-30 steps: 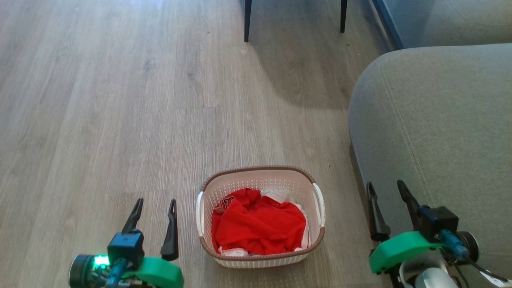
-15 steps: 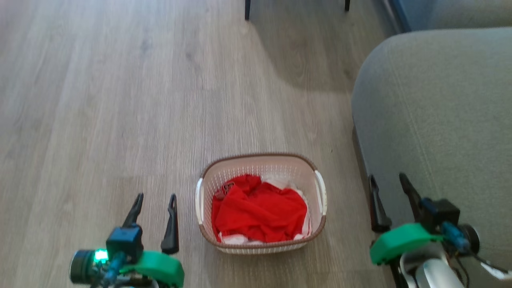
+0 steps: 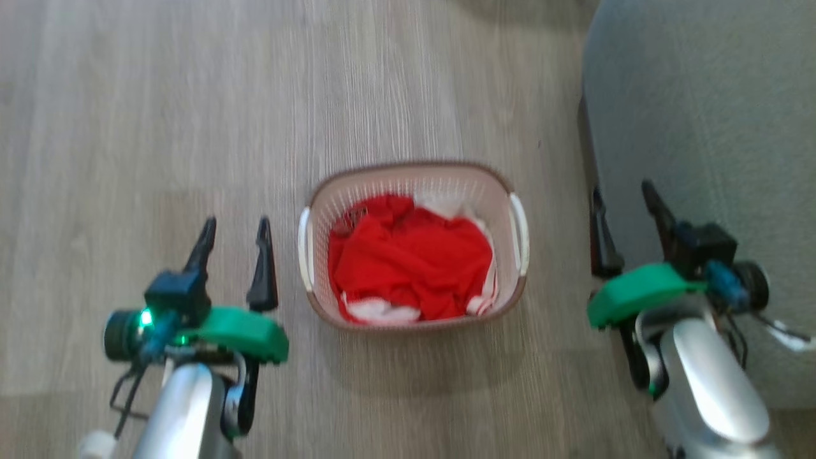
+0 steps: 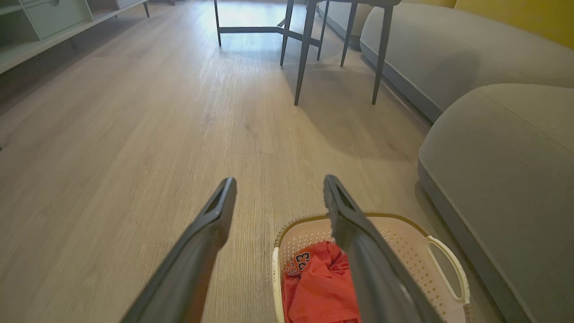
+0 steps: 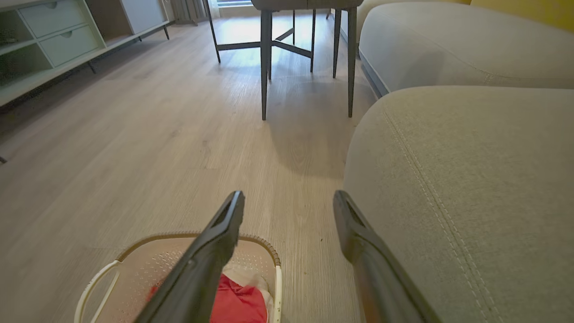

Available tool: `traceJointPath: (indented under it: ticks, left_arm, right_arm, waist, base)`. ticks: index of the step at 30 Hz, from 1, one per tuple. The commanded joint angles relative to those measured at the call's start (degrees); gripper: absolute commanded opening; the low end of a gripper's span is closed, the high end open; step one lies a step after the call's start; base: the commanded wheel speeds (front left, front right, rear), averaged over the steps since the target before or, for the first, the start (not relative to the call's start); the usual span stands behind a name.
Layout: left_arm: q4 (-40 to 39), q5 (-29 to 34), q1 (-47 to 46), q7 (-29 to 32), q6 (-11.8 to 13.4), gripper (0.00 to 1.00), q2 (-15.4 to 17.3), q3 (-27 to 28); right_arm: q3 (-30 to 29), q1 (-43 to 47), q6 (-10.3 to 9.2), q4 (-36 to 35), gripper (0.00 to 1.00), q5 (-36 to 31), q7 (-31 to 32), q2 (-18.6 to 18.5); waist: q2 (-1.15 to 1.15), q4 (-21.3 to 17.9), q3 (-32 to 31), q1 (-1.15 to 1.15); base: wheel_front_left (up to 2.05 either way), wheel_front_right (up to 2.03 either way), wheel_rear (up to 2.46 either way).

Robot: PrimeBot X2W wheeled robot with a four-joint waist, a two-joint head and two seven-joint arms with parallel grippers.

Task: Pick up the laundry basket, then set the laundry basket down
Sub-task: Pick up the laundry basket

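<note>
The head camera has tipped down, so the laundry basket (image 3: 408, 324) now sits mid-frame on the floor (image 3: 159, 127), not lower down. The left gripper (image 3: 236, 223) and right gripper (image 3: 621, 189) are wide open and empty, one on each side.

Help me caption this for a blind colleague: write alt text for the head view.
A cream laundry basket with a brown rim sits on the wood floor, holding red clothing. The open left gripper hovers to its left and the open right gripper to its right, by a grey sofa; neither touches it.
</note>
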Motion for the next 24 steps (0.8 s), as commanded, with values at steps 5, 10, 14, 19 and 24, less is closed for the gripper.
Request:
traceJointPath:
  ticks: [5, 10, 14, 19, 24]
  left_arm:
    - [1.85, -1.34, -6.56, -0.55, 0.44, 1.0, 0.09, 1.05]
    - [6.1, -2.07, -11.21, -0.55, 0.1, 1.0, 0.09, 0.54]
    - [9.58, -3.08, -14.69, -0.55, -0.1, 1.0, 0.09, -0.16]
    - [14.31, -4.51, -18.91, -0.55, -0.56, 1.0, 0.09, -1.38]
    - [18.35, -5.61, -22.88, -0.55, -0.87, 1.0, 0.09, -3.07]
  right_arm:
    - [0.94, -6.07, 0.08, 1.11, 1.0, -0.82, -0.7, -0.43]
    - [1.09, -10.45, 0.08, 4.58, 1.0, -1.01, -0.7, -0.43]
    - [1.37, -13.32, 0.08, 7.3, 1.0, -0.93, -0.7, -0.43]
    - [1.74, -16.26, 0.08, 9.96, 1.0, -0.94, -0.7, -0.43]
    - [2.11, -18.52, 0.08, 11.84, 1.0, -0.98, -0.7, -0.43]
  waist:
    - [0.0, -0.49, 9.96, -0.01]
    - [0.0, -0.21, 15.34, -0.01]
    - [0.0, 0.22, 19.09, -0.01]
    - [0.0, 0.91, 23.31, -0.01]
    - [0.0, 1.62, 27.14, -0.01]
  base:
    - [0.0, 0.0, 0.0]
    - [0.0, 0.0, 0.0]
    - [0.0, 0.0, 0.0]
    - [0.0, 0.0, 0.0]
    - [0.0, 0.0, 0.0]
